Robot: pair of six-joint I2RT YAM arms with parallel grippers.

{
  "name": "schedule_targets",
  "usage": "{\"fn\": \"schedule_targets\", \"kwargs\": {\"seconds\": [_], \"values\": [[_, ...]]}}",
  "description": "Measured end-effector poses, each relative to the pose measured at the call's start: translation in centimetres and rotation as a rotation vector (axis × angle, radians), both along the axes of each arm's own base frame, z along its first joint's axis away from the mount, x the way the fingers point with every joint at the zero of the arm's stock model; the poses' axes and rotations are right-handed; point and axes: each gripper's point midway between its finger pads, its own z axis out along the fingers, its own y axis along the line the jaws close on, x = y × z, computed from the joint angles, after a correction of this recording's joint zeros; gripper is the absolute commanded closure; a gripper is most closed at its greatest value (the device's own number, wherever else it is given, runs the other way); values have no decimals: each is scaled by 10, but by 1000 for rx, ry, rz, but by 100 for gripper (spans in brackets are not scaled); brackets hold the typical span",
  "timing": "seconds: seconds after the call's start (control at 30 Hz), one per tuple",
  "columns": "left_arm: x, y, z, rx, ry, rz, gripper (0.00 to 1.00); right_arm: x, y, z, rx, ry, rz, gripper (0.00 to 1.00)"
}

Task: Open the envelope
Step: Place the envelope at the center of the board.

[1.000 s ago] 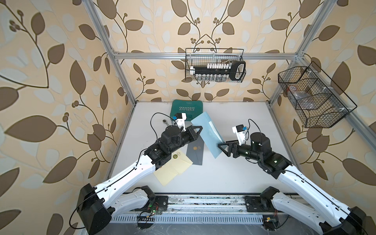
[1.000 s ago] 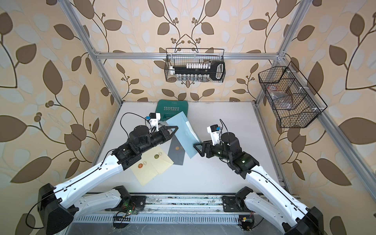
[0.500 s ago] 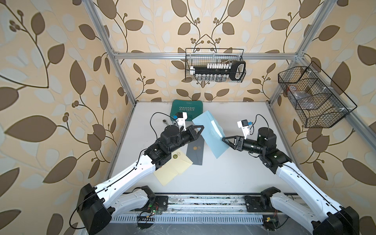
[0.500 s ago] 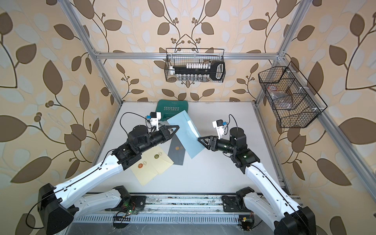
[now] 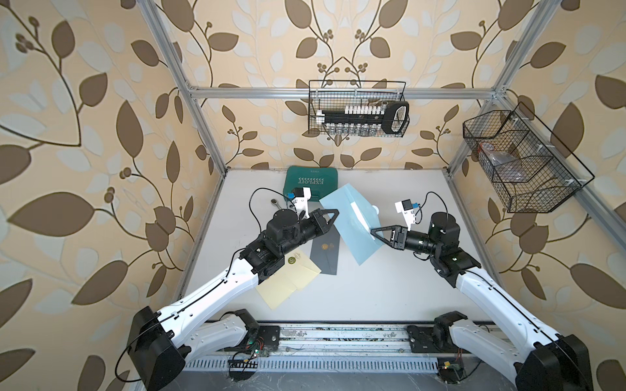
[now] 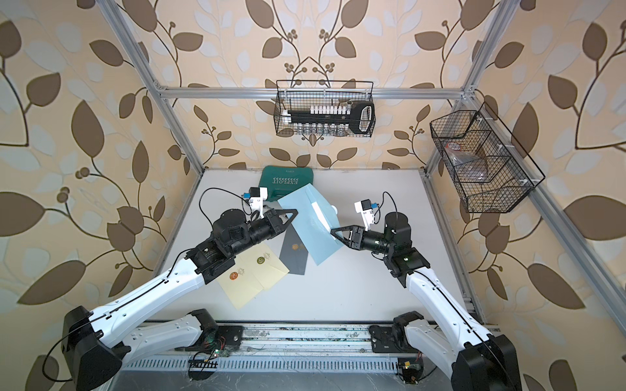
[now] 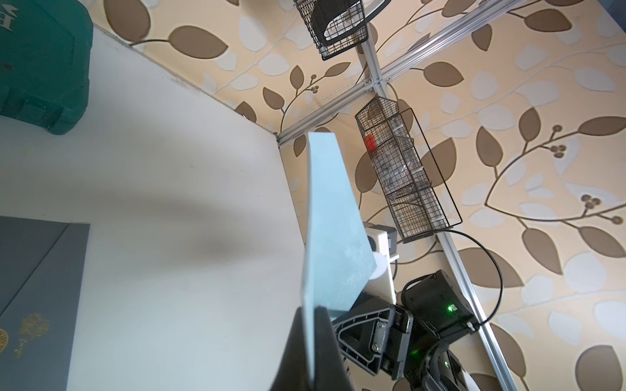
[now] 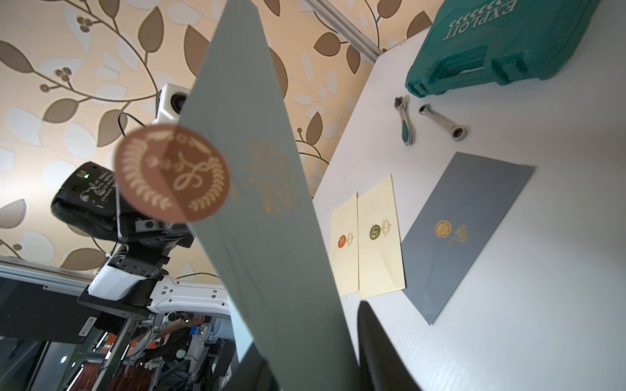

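Observation:
A light blue envelope (image 5: 352, 230) (image 6: 311, 223) hangs tilted above the table. My left gripper (image 5: 335, 214) (image 6: 294, 212) (image 7: 310, 311) is shut on its left edge. My right gripper (image 5: 372, 233) (image 6: 332, 233) (image 8: 310, 325) is at the envelope's right edge, and the paper (image 8: 264, 220) passes between its two fingers. Those fingers stand apart and are not pressed flat on the paper. A round brown seal (image 8: 172, 172) sticks half off the flap's edge; in both top views its white back (image 5: 375, 210) shows. The flap's pale inside (image 5: 359, 214) is visible.
On the table lie a dark grey envelope (image 5: 325, 250) and two cream envelopes (image 5: 291, 281) under my left arm. A green tool case (image 5: 311, 182) and two ratchet tools (image 8: 404, 122) are at the back. Wire baskets hang on the back wall (image 5: 357, 108) and right wall (image 5: 521, 162).
My right gripper turned, reached in to the envelope's right edge, and its jaws narrowed around the paper. My left gripper kept its hold, and the envelope shifted slightly.

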Motion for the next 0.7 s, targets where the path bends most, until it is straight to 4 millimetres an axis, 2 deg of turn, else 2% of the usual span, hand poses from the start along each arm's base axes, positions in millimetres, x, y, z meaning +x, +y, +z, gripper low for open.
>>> {"fn": "schedule_targets", "kwargs": {"seconds": [0.53,0.7], "values": [[-2,1,3,-7,-5,-13,100,-3,-3,4,46,-7,49,72],[-3,1,3,-7,-5,-13,100,-4,-4,4,46,-9,56,78]]}}
